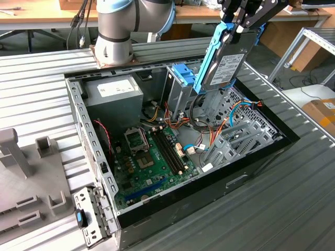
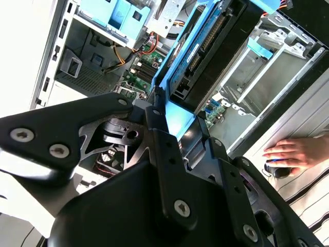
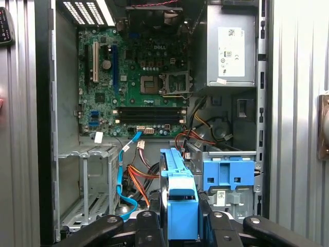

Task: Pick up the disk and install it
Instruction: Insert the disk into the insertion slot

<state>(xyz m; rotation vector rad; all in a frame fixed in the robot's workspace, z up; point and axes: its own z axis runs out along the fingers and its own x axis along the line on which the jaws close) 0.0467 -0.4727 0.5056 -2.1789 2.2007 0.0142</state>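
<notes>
While the computer case lies open, there's free room above the bays next to the upright metal cage. The disk hangs tilted up there, low edge just beside the cage, with the gripper clamped on its top end. Grey body, white label, blue rails.

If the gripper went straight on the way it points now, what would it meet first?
Likely the metal drive cage. The disk, held in the gripper, hangs tilted just above the cage and would touch it before the gripper itself does, though depth is unclear.
</notes>
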